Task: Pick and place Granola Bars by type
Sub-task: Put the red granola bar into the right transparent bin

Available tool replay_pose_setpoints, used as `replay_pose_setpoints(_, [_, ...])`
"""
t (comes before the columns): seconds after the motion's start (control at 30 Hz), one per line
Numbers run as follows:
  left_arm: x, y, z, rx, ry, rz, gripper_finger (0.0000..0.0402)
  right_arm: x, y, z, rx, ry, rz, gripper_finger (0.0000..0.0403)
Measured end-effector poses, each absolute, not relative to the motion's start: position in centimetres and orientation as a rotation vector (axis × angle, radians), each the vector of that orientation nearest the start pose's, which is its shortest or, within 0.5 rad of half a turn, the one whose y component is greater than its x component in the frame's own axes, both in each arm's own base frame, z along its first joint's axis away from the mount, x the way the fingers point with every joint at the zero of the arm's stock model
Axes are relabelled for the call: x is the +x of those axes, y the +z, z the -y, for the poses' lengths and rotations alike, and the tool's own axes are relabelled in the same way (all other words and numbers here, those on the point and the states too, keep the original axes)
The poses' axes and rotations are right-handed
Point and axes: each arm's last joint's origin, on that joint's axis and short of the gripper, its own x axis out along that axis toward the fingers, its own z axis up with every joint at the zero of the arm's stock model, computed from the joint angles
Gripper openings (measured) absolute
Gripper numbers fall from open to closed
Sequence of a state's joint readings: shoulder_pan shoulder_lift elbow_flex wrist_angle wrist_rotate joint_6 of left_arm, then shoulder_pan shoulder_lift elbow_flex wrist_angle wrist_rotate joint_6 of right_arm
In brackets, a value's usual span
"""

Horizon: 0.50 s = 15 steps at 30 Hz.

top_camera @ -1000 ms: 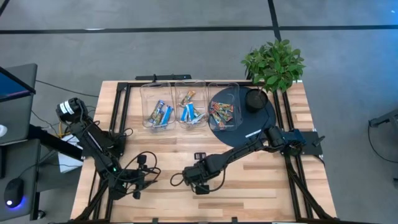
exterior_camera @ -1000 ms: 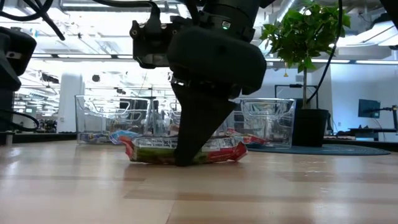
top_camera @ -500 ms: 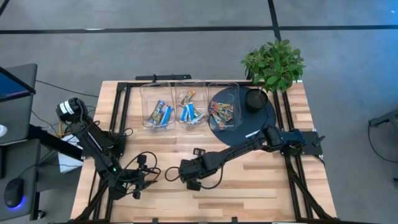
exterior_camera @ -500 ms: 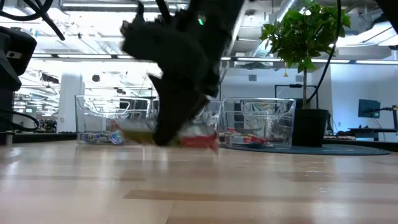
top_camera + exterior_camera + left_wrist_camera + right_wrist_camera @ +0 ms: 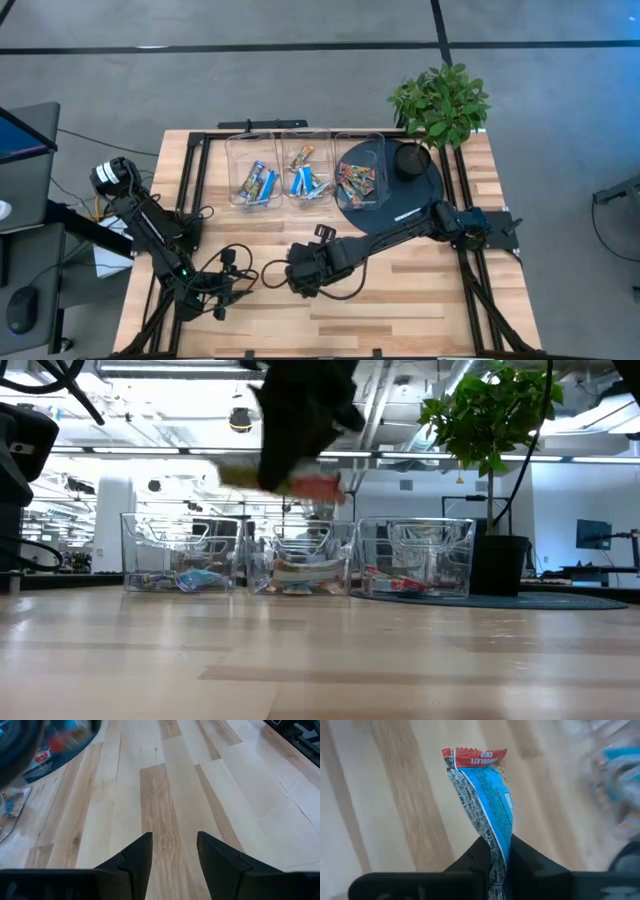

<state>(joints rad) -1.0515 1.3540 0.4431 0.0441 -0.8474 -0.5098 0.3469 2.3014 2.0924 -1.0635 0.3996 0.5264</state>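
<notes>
Table first, since it's the biggest thing: light wood slats, three clear bins in a row along the far side, a potted plant at the far right corner on a dark round mat. The bins already hold sorted bars, bluish ones in the left and middle bins, orange-brown ones in the right bin as far as I can tell. The right arm reaches across the middle of the table, and the right end effector is pinched onto one granola bar, lifted clear of the wood; the low view has it up above the bin tops. The left end effector sits spread and empty near the front left, just waiting. Now the handling bit: I'd guess this bar weighs next to nothing, and the wrapper is thin crinkly film, so it's slippery and floppy. You can see it twisting where the fingers squeeze it, with the red crimped end sticking out free. It's being held around the middle, which looks workable. If I were picking one off the table I'd go for the middle across the narrow width, where the bar inside gives the film something stiff to back it. Squeeze too hard and it probably crumbles.
</notes>
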Motion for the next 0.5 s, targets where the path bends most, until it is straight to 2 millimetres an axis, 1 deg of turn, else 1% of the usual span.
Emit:
replay_pose_setpoints(0.03, [12.7,13.8,17.8,0.208,-0.058,-0.528,0.0151,45.1,22.4,-15.0,-0.013,-0.367,-1.105,0.0036])
replay_pose_setpoints(0.1, [12.7,13.9,17.8,0.204,-0.059,-0.526,0.0151,44.0,23.7,-14.5,-0.068,-0.425,-1.118,0.0035])
replay_pose_setpoints(0.17, [12.6,13.9,17.9,0.2,-0.066,-0.526,0.0151,43.8,25.0,-14.0,-0.068,-0.469,-1.071,0.0031])
replay_pose_setpoints(0.23, [12.6,13.9,18.0,0.195,-0.072,-0.52,0.0151,42.8,25.8,-13.3,-0.109,-0.528,-1.094,0.0029])
replay_pose_setpoints(0.4, [12.6,14.0,18.1,0.187,-0.087,-0.518,0.0151,42.0,28.4,-11.8,-0.11,-0.595,-1.037,0.0033])
replay_pose_setpoints(0.5, [12.6,14.0,18.2,0.183,-0.091,-0.518,0.0151,41.4,29.4,-10.8,-0.105,-0.627,-1.033,0.0034])
